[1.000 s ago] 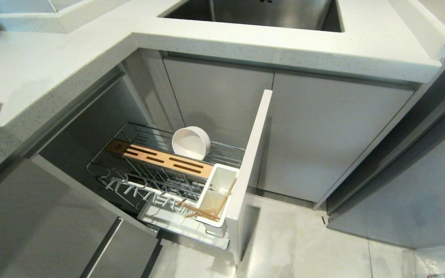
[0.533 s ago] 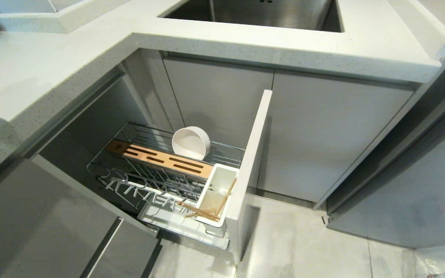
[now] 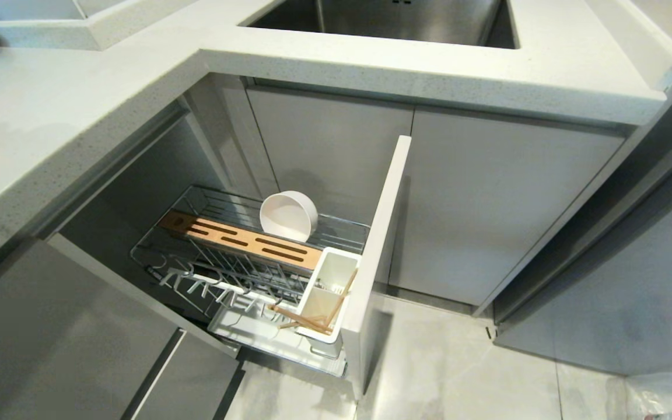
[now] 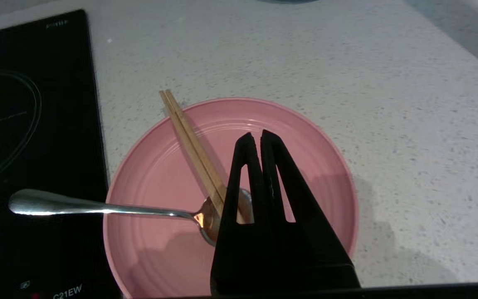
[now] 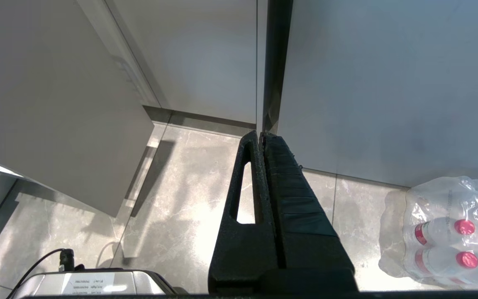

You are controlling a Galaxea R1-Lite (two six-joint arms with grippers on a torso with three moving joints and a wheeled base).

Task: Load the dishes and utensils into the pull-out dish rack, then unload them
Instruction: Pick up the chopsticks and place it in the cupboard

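The rack (image 3: 242, 256) is standing pulled out under the counter (image 3: 371, 52), with the bowl (image 3: 288, 216) leaning on its side behind the wood strip (image 3: 240, 238) and chopsticks (image 3: 304, 319) sticking out of the white cup (image 3: 327, 291). Over on the counter, the left gripper (image 4: 256, 137) is hanging with its jaws pressed together, empty, above a pink plate (image 4: 305, 166). A second pair of chopsticks (image 4: 189, 141) and the spoon (image 4: 98, 207) are lying on that plate. The right gripper (image 5: 260, 135) is hanging closed and empty above the floor (image 5: 181, 187), near some bottles (image 5: 446, 236).
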